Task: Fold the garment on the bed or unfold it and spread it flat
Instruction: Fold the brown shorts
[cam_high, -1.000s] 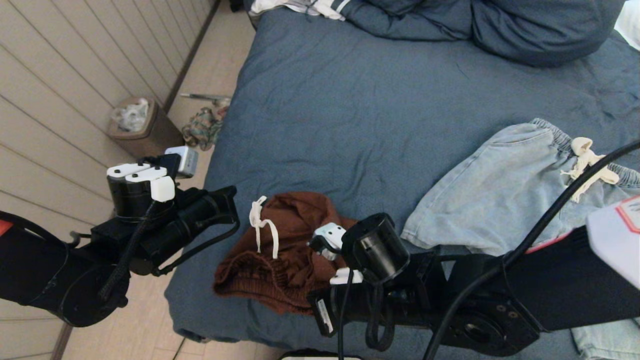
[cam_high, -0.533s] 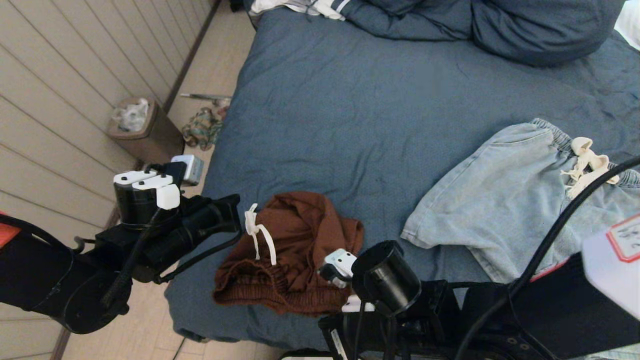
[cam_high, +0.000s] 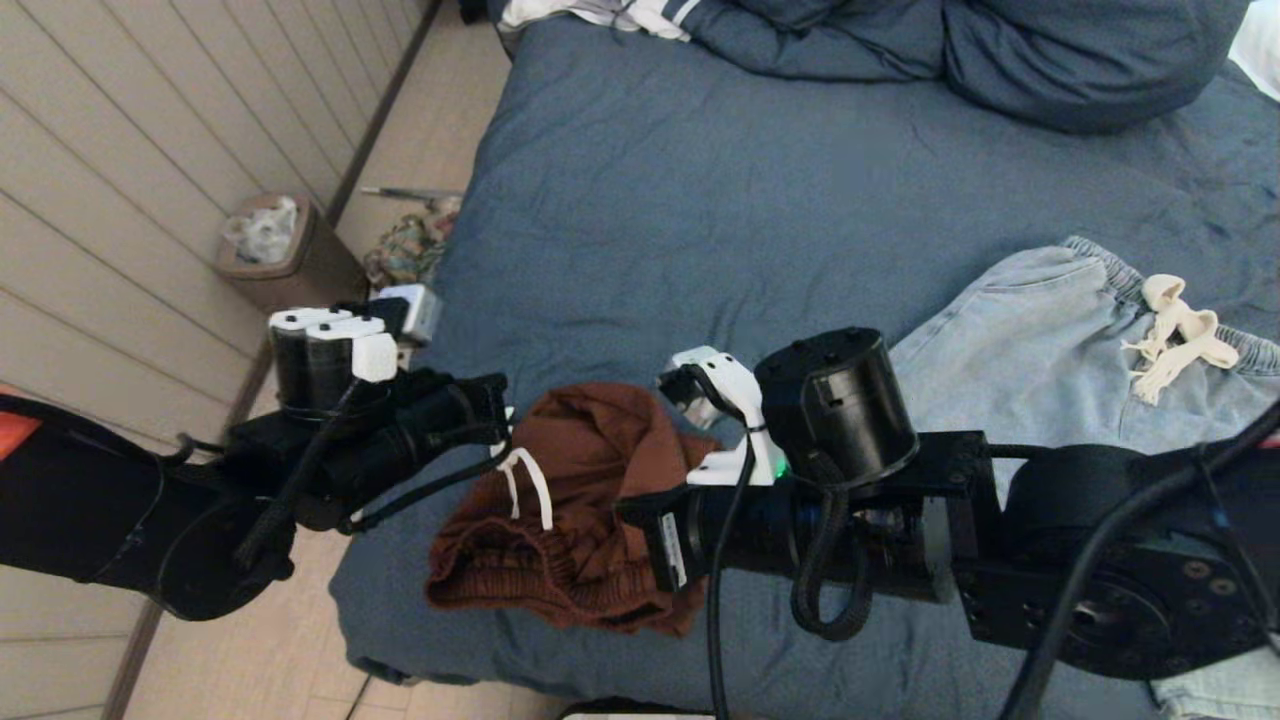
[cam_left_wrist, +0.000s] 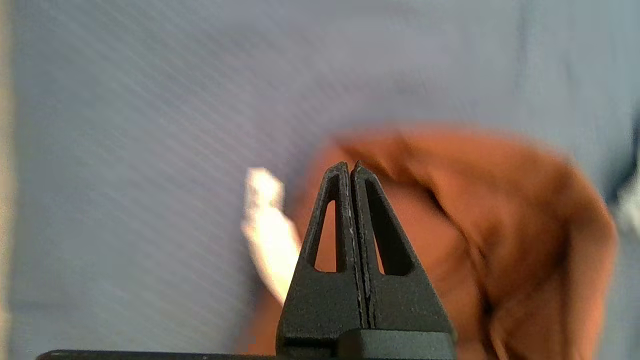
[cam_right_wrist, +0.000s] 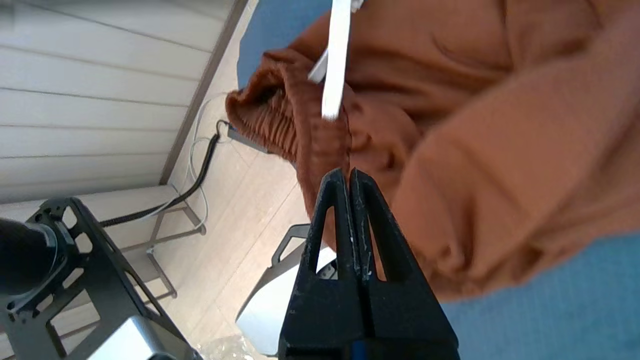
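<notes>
Along the left runs a panelled wall (cam_high: 150, 150) with a strip of pale floor (cam_high: 420, 120) between it and the bed. On that strip stands a small brown bin (cam_high: 290, 265) holding crumpled clear plastic, with a bundle of patterned cloth (cam_high: 405, 250) just beside it.

The left gripper (cam_left_wrist: 350, 167) hangs at the bed's left edge, over the margin of the rust-brown garment (cam_high: 590, 500), its fingers (cam_left_wrist: 367, 215) pressed together with nothing between them.

The bed (cam_high: 700, 200) fills the middle and right, its slate-blue cover wrinkled and broad bare room across its centre. The brown garment lies bunched near the near-left corner, its ribbed waistband and white drawstring (cam_high: 525, 480) toward the edge.

The right gripper (cam_right_wrist: 348, 172) is rising, in from the near edge, over the garment's right part, clenched empty; whether it touches the cloth I cannot tell.

Further right lie pale denim shorts (cam_high: 1040, 370) with a cream drawstring (cam_high: 1175, 335), apart from the brown heap. The bunched duvet (cam_high: 950, 50) lies along the far end.
</notes>
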